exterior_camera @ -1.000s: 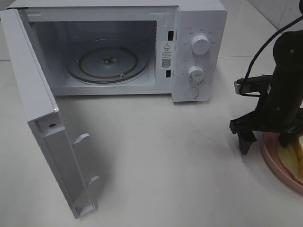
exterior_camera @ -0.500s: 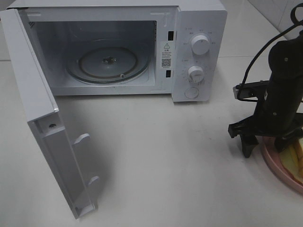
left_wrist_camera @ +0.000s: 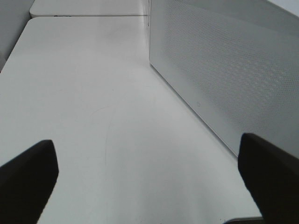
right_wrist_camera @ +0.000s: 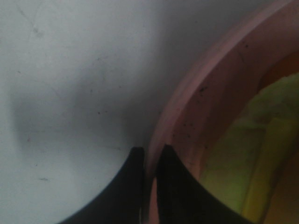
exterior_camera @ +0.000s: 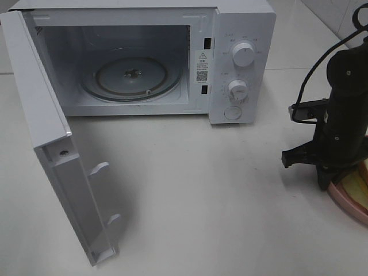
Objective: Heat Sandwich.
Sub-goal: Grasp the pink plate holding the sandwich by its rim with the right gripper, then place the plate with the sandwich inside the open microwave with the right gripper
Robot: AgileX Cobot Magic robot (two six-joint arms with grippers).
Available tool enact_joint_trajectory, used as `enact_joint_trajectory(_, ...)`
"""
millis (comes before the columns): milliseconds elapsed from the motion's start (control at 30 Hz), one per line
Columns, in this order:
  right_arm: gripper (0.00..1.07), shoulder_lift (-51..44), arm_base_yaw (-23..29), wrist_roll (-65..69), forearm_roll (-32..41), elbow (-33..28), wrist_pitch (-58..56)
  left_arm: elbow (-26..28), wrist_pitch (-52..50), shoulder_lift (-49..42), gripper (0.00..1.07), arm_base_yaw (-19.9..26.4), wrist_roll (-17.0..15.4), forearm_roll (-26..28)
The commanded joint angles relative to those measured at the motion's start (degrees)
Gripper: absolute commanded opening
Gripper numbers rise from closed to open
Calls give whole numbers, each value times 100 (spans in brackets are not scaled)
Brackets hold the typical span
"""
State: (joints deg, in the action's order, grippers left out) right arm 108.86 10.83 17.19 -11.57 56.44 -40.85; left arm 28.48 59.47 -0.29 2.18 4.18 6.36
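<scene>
Right gripper (exterior_camera: 324, 183) is at the left rim of the pink plate (exterior_camera: 345, 202), at the right edge of the table (exterior_camera: 201, 190). A second ago its fingers stood spread, one outside the rim and one over the plate. Now they are drawn together, and the wrist view shows the rim (right_wrist_camera: 196, 107) nipped between the two black tips (right_wrist_camera: 149, 151), with only a thin strip of pink in the gap.

The sandwich (exterior_camera: 360, 179) lies on that plate, mostly cut off by the frame edge; its yellow-green filling (right_wrist_camera: 252, 154) sits just inside the rim, clear of the fingers. The plate looks to rest flat on the table, not yet lifted.

Left gripper (left_wrist_camera: 149, 182) is spread wide, holds nothing and hovers over bare tabletop beside a white dotted panel.

The microwave (exterior_camera: 241, 57) stands well apart to the left with its door (exterior_camera: 46, 144) swung fully open and its glass turntable (exterior_camera: 131, 77) bare.

Judgement: the grasp is just made, so the carry can begin. A rim pinch is narrow, and the plate may tip or slip if raised quickly, so lift slowly and keep it level.
</scene>
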Motion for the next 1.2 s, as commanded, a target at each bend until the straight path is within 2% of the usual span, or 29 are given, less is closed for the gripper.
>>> enact_joint_trajectory(33, 1, 29, -29, -23, -34, -40, 97, -23, -52, -149, 101, -46, -17, 17)
enact_joint_trajectory(1200, 1, -23, -11, -92, -138, -34, -183, -23, -52, -149, 101, -46, -17, 17)
